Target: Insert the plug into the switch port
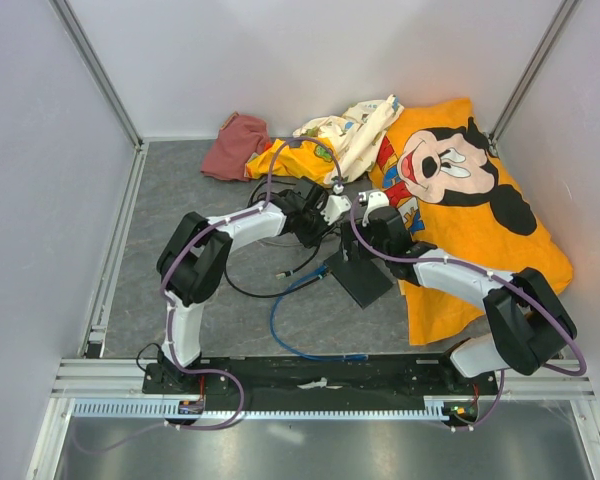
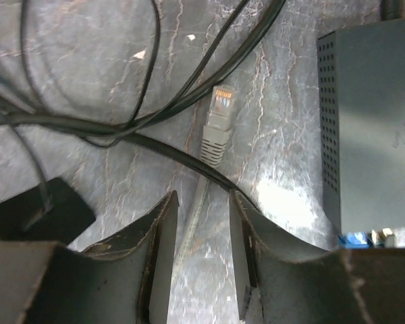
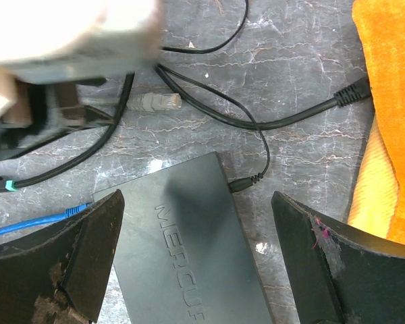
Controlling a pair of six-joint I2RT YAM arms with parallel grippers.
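The grey plug [image 2: 216, 125] lay flat on the grey table [image 2: 283, 94], just in front of the left gripper [image 2: 202, 199]. Its grey cable [image 2: 191, 223] ran back between the two fingers, which stood close together but did not squeeze it. Black cables [image 2: 54, 123] lay beside it. The switch [image 2: 371, 135] sat near the grey plug. A blue plug [image 2: 354, 237] was at the switch's port side, but I could not tell if it was pushed in. The right gripper [image 3: 196, 199] hung over the switch with its jaws wide, holding nothing.
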